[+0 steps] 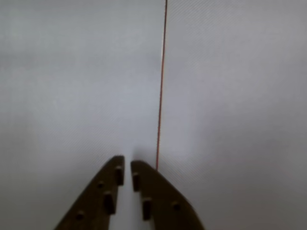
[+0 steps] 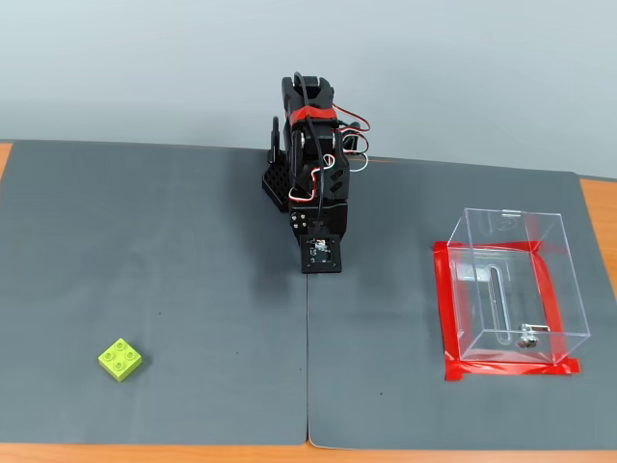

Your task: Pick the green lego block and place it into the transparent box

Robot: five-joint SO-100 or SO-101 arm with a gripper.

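Note:
The green lego block (image 2: 120,360) is a small lime brick with four studs, lying on the grey mat at the front left in the fixed view. The transparent box (image 2: 511,285) stands open-topped at the right, with a slot and a metal fitting on its bottom. The arm (image 2: 313,164) is folded at the back centre, far from both. In the wrist view my gripper (image 1: 127,161) points down at bare mat, its two dark fingers nearly touching with nothing between them. Neither the block nor the box shows in the wrist view.
Red tape (image 2: 451,318) frames the box's footprint. Two grey mats meet at a seam (image 2: 308,376) that runs forward from the arm; it shows as a thin red line (image 1: 161,91) in the wrist view. Orange table edge (image 2: 598,212) lies beyond the mats.

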